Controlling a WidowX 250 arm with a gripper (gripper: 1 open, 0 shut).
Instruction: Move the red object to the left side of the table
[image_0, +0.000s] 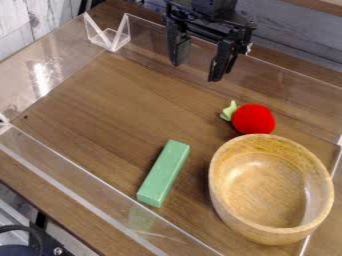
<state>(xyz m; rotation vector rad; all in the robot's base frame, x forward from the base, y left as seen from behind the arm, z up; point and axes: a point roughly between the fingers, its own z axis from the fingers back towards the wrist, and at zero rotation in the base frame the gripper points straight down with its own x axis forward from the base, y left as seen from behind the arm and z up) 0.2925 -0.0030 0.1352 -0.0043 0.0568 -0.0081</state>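
Note:
The red object (253, 118) is a small round toy fruit with a green leafy tip, lying on the right side of the brown wood-grain table (120, 120), just behind the wooden bowl. My gripper (197, 58) hangs above the far middle of the table, up and to the left of the fruit. Its two dark fingers (175, 50) stand apart, open, with nothing between them.
A round wooden bowl (271, 186) sits at the front right. A green rectangular block (164, 172) lies at the front middle, left of the bowl. Low clear acrylic walls (54, 150) edge the tabletop, with a folded clear piece (107, 33) at the far left corner.

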